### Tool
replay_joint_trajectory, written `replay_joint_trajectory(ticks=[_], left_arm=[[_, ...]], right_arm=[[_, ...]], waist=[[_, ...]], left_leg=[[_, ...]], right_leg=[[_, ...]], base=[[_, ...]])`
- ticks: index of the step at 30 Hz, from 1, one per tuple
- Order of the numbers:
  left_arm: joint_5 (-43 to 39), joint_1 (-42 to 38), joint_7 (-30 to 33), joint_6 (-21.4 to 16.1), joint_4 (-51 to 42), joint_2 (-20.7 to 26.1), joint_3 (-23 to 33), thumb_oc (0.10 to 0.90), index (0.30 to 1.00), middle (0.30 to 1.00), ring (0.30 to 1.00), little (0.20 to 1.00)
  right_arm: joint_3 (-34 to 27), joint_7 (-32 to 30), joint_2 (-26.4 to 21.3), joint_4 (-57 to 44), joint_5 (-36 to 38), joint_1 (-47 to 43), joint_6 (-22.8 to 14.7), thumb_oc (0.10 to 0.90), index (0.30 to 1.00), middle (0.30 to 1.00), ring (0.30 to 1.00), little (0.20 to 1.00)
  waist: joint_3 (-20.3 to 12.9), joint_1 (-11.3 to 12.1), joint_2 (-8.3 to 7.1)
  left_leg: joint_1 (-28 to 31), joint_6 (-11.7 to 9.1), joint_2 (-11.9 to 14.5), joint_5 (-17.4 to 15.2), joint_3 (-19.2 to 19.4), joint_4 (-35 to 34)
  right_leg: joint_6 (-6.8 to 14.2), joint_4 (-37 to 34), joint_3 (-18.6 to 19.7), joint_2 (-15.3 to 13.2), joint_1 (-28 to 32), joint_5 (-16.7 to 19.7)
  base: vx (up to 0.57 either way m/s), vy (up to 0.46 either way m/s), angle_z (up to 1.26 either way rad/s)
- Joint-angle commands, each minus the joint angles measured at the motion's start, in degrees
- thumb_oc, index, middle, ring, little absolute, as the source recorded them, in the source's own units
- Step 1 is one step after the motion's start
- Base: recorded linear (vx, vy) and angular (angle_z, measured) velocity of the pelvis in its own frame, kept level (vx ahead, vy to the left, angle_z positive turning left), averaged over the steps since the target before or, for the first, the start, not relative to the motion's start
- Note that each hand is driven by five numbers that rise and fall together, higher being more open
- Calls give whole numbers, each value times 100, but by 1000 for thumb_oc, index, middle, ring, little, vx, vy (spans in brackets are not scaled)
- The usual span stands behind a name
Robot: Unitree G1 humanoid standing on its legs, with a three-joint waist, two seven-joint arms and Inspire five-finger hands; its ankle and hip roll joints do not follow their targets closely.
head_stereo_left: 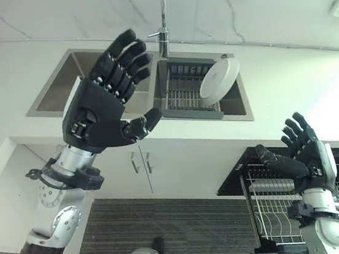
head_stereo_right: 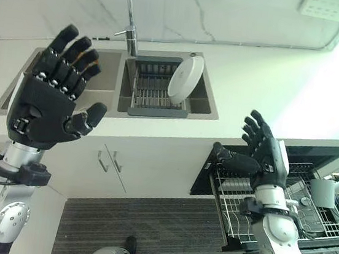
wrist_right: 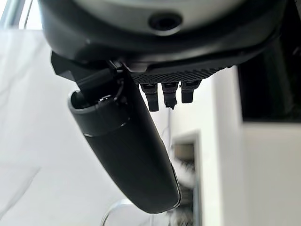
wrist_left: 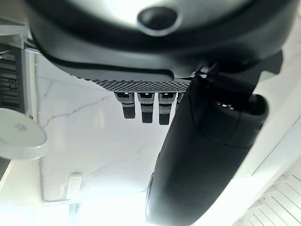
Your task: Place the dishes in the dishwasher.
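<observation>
- Presently, left hand (head_stereo_left: pixel 96 115): raised, fingers spread, holding nothing.
- Right hand (head_stereo_left: pixel 305 159): likewise splayed and empty, just above the dishwasher rack (head_stereo_left: pixel 274 208).
- Plate (head_stereo_left: pixel 219 78): on edge in the sink rack (head_stereo_left: pixel 183 94), beyond the left hand's fingertips, well apart from the right hand.
- Step, by my reckoning: pick-up not yet begun; next, a hand must reach the plate's rim.

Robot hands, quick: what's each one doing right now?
Left robot hand: open, fingers spread, holding nothing, raised before the sink.
Right robot hand: open, holding nothing, above the dishwasher rack.
</observation>
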Motion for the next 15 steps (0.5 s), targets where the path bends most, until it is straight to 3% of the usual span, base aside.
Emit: replay_joint_trajectory(ticks=[1, 4, 7, 8, 10, 11, 14, 15], left_arm=[[190, -318, -89, -419, -440, 312, 90, 800, 900, 900, 900, 900], [255, -326, -152, -433, -491, 387, 146, 800, 900, 900, 900, 900], [361, -380, -304, -410, -507, 348, 117, 800, 900, 900, 900, 900], [449, -385, -291, -418, -514, 317, 88, 800, 900, 900, 900, 900], [389, -387, -218, -323, -523, 340, 120, 800, 900, 900, 900, 900], [318, -371, -216, -284, -516, 350, 144, 800, 900, 900, 900, 900], [157, -365, -130, -120, -520, 345, 122, 800, 900, 900, 900, 900], [125, -352, -112, -110, -520, 339, 122, 800, 900, 900, 900, 900]], right_arm=[[-209, -171, -3, -398, 166, -588, -788, 800, 900, 900, 900, 900], [-201, -48, 88, -387, 167, -611, -847, 800, 900, 900, 900, 900], [-119, -117, 225, -396, -127, -707, -1227, 800, 900, 900, 900, 900], [-77, -152, 251, -374, -109, -755, -1249, 800, 900, 900, 900, 900], [-89, -112, 289, -315, 27, -771, -1449, 800, 900, 900, 900, 900], [-134, -53, 283, -324, 132, -741, -1446, 800, 900, 900, 900, 900], [-174, 190, 342, -367, 544, -735, -1319, 800, 900, 900, 900, 900], [-177, 232, 320, -348, 623, -755, -1278, 800, 900, 900, 900, 900]], waist=[[-480, 43, -71], [-488, 86, -68], [-432, 9, 25], [-401, -8, 44], [-379, -17, 2], [-381, -41, -42], [-391, -169, -155], [-379, -181, -163]], left_leg=[[231, -287, 247, -1054, -186, 253], [288, -159, 161, -1112, -223, 253], [417, -7, 51, -1181, -509, 253], [455, -8, 37, -1201, -557, 253], [452, -68, -5, -1205, -607, 253], [453, -74, -41, -1225, -589, 253], [565, -42, -82, -1432, -479, 253], [599, -27, -72, -1471, -474, 253]], right_leg=[[-113, -235, -611, 314, 311, -4], [-41, -235, -717, 270, 453, 233], [-22, -72, -597, 562, 461, 969], [-75, -74, -578, 582, 311, 1011], [-171, -235, -522, 509, -7, 549], [-135, -235, -434, 438, -191, 498], [67, -235, -108, 240, -865, 868], [85, -235, -46, 277, -906, 829]], base=[[129, 169, 3], [111, 142, -6], [126, 147, 1], [97, 62, 14], [90, -52, -1], [92, -115, -31], [124, -190, -24], [128, -229, -2]])
